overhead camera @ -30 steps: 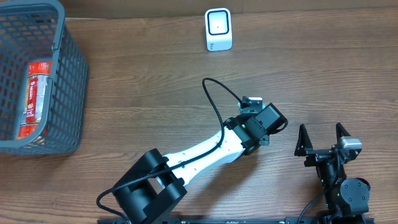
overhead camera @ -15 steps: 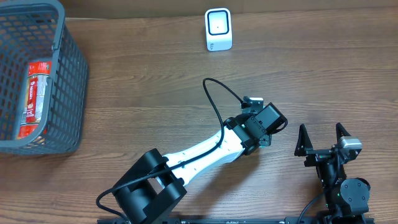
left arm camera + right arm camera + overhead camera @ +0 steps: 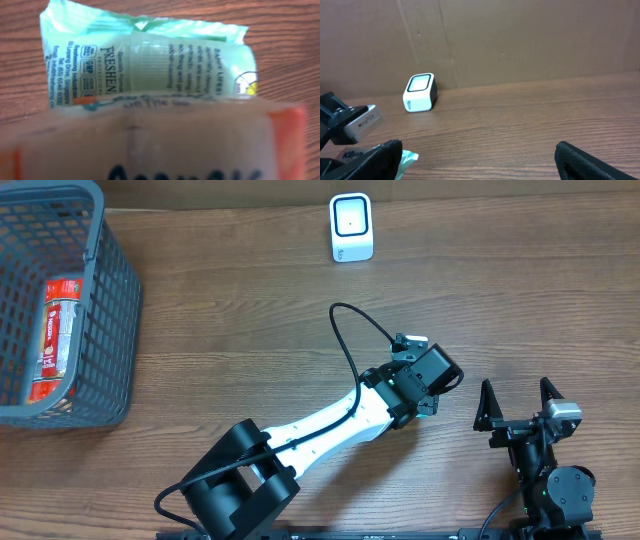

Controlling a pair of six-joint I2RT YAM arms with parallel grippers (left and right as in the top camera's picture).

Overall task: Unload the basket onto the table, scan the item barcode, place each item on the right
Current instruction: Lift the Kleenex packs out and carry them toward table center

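Across a brown wooden surface (image 3: 250, 310), seen from above, the left arm (image 3: 340, 425) stretches from the near edge to a spot right of centre. Its black wrist block (image 3: 432, 372) covers the left fingers, so I cannot tell how wide they stand or whether they grip anything.

The left wrist camera looks straight down on a pale green packet (image 3: 150, 55) lying on the wood, printed side up, with small black text and the letters "FRESHEN". A blurred white and orange band (image 3: 150, 145) with black lettering fills the lower part of that view, too close to identify.

A white scanner (image 3: 351, 227) stands at the far edge, well apart from the packet. At the near right corner, the right fingers (image 3: 487, 408) are spread wide and hold nothing. A grey mesh basket (image 3: 110, 300) sits at the far left with a red packet (image 3: 55, 330) inside.
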